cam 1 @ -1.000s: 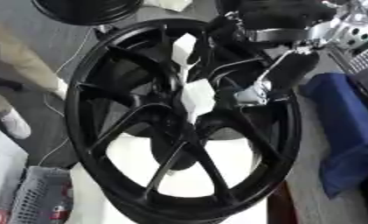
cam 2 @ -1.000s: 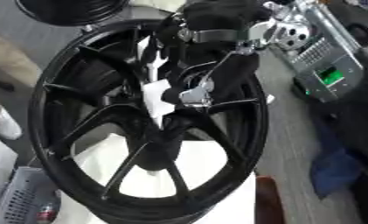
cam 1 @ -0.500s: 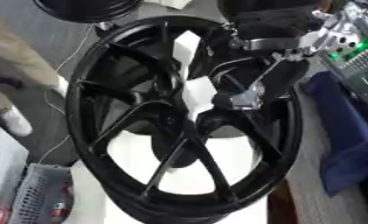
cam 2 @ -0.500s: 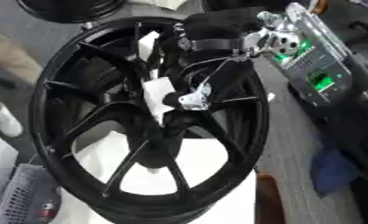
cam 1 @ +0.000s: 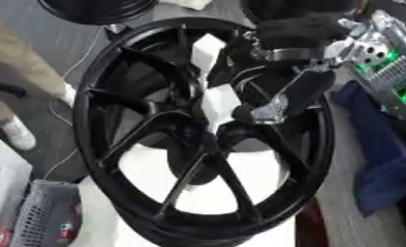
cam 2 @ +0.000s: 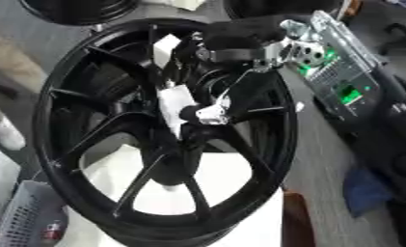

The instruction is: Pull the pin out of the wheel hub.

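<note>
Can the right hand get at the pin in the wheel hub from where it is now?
Probably yes. The right hand is already above the wheel, close to the hub. The pin itself is too small to make out.

A glossy black multi-spoke wheel hub (cam 1: 197,140) fills the middle of the scene, lying tilted so its far rim leans right. Thin paired spokes fan from a dark centre boss to the deep outer rim, with white surface showing through the near openings. The pin cannot be told apart among the dark and silver shapes near the centre.
</note>
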`<state>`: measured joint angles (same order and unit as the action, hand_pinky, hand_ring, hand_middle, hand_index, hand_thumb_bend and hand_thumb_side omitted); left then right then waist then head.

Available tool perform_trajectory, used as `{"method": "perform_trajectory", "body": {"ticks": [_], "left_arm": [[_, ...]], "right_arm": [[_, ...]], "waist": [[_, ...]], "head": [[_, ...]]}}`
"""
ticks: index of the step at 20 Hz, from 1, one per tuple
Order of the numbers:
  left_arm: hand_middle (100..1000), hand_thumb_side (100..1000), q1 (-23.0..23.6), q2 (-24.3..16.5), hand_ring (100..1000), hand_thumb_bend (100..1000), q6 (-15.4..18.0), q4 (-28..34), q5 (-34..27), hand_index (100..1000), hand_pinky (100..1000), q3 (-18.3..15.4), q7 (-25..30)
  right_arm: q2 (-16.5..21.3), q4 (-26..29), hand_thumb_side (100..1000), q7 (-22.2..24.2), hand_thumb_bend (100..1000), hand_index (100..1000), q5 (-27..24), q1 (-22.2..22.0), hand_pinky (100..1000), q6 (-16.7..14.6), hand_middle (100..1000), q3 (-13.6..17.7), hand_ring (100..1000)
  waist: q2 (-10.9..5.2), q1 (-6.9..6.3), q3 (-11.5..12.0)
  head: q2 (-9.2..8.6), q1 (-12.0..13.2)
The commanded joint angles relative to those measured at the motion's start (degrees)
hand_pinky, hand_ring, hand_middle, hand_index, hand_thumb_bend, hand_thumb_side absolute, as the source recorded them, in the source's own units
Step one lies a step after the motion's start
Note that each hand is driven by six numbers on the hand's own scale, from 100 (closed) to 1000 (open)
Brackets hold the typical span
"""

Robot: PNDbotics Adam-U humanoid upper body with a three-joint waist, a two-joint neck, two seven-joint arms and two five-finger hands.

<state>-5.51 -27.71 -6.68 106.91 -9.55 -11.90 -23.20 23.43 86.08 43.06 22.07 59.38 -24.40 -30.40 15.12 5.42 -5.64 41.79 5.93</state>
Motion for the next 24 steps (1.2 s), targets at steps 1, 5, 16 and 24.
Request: {"method": "perform_trajectory", "body": {"ticks": [1, 5, 16, 24], "left_arm": [[547, 538, -0.5, -1.5, 718, 534, 0.1, 0.6, 0.0, 697, 668, -0.5, 0.1], [546, 539, -0.6, -1.5, 718, 532, 0.1, 0.7, 0.0, 697, 668, -0.6, 0.2], [546, 541, -0.7, -1.4, 718, 527, 0.1, 0.8, -0.1, 697, 668, -0.5, 0.5], [546, 543, -1.0, -1.4, 719, 522, 0.0, 0.8, -0.1, 698, 669, -0.4, 0.7]], "right_arm": [[0.4, -0.2, 719, 8.6, 274, 856, 0.7, 0.7, 769, -8.9, 725, 0.7, 729], [0.3, -0.6, 717, 8.8, 283, 853, 1.2, 0.5, 768, -9.3, 720, 0.6, 725], [-0.1, -1.6, 690, 8.2, 289, 835, 2.4, 0.0, 762, -9.8, 700, 0.6, 707], [0.1, -2.1, 599, 7.4, 280, 759, 2.0, -0.6, 753, -10.3, 592, 0.9, 681]], "waist": [[-0.70, -0.37, 0.1], [-0.42, -0.39, 0.3], [0.16, -0.51, 0.9], [0.54, -0.66, 1.3]], "head": [[0.04, -0.2], [-0.07, -0.4], [-0.59, -0.9], [-0.69, -1.4]]}}
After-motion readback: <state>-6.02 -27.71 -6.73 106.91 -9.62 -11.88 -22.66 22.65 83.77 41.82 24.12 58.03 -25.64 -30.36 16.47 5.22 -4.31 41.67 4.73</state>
